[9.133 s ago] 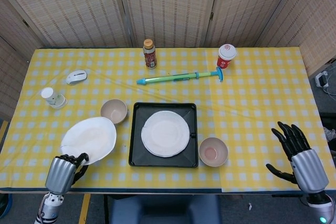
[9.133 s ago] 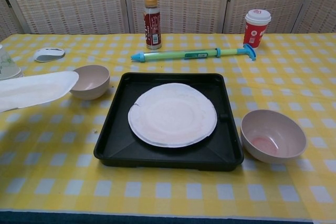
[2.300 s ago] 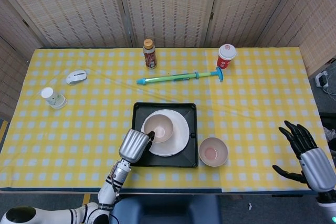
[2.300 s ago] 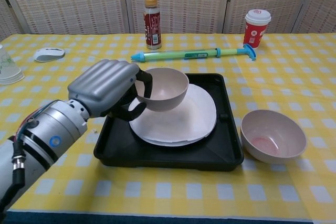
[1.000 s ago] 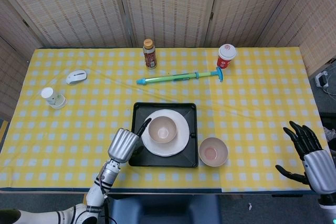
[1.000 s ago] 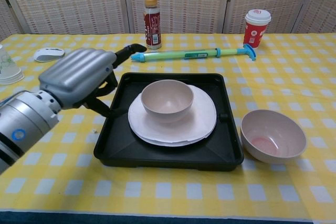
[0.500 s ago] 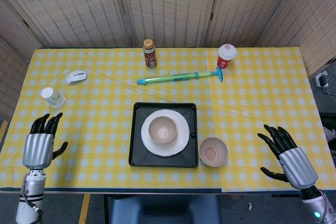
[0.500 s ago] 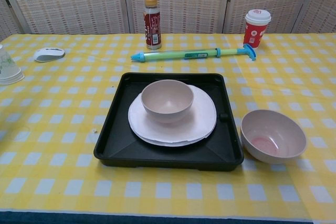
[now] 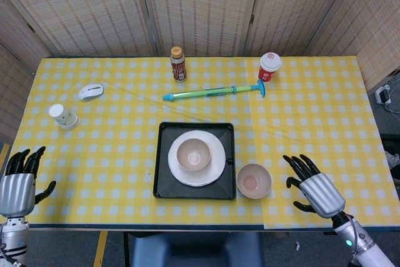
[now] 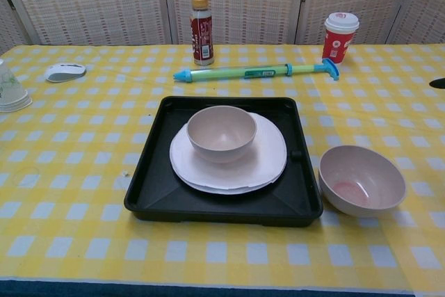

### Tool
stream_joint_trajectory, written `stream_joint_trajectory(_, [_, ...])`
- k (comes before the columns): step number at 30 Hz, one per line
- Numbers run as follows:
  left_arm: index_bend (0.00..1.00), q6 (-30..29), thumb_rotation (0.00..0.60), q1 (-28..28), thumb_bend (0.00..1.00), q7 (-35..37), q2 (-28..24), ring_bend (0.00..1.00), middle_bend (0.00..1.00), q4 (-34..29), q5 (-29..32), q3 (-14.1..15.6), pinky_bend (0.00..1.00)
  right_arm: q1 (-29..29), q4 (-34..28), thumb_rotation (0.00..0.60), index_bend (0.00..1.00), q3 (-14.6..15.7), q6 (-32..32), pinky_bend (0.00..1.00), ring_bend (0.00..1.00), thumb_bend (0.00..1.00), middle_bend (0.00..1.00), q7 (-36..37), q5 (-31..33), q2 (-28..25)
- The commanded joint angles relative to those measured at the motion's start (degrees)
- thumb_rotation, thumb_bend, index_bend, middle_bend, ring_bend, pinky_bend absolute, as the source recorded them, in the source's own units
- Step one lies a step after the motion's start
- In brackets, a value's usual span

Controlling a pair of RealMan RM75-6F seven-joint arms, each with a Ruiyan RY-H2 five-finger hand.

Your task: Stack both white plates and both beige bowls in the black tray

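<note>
Beige and unclaimed, the second bowl (image 10: 362, 179) sits on the yellow checked cloth (image 10: 69, 199) just beside the right edge of the black tray (image 10: 149, 193) — the one piece not yet stacked. The right hand (image 9: 314, 189) hovers near it at the front of the table, fingers spread and holding nothing; in the chest view only a dark fingertip shows at the right border. The left hand (image 9: 17, 184) hangs off the front left corner, fingers also apart and empty, well away from the work.

The step in hand, I judge, is for the right hand to take that loose bowl. A good grasp would pinch the rim on the side nearest the hand, thumb inside and fingers outside, so the bowl stays level as it lifts. It must clear the tray's raised wall before moving left.

Inside the tray the two plates (image 10: 264, 165) lie stacked, and the first bowl (image 10: 221, 132) rests upright on them, a little left of centre. The loose bowl should come down straight over this one so the two nest — a tilted drop could push the lower bowl across the smooth plate.

Farther back lie a green and blue water pump (image 10: 254, 71), a brown bottle (image 10: 201, 21), a red cup (image 10: 336, 35), a computer mouse (image 10: 64, 71) and a clear cup (image 10: 10, 92), all clear of the path.
</note>
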State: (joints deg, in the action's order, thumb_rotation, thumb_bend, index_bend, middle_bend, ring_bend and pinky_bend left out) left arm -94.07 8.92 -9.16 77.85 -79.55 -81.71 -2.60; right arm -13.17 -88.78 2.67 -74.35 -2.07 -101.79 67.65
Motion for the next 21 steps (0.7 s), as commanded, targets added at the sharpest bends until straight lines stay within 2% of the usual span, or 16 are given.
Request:
stream_joint_trajectory(1, [0.15,0.25,0.6,-0.39,0.23,1.45,-0.35,0.16,0.28,-0.11,-0.02,-0.62,0.16,-1.26,0.55,0.6,0.5,-0.63,1.93,0.0,0.0,0.18,0.0,-1.1,1.42,2.09])
stream_joint_trajectory(10, [0.14,3.1,0.6,-0.46,0.23,2.54,-1.58,0.15,0.28,-1.33,0.03,-0.95,0.16,-4.91,3.7,0.6,0.51,-0.67,7.35,0.0,0.0,0.2,0.0,-4.93,2.27,7.63])
stream_joint_trajectory(21, [0.13,3.32,0.6,-1.13,0.24,2.87,-2.47,0.15,0.28,-2.17,-0.41,-1.74,0.16,-8.24,7.29,0.6,0.53,-0.56,10.97,0.0,0.0,0.37,0.0,-6.83,3.12,12.85])
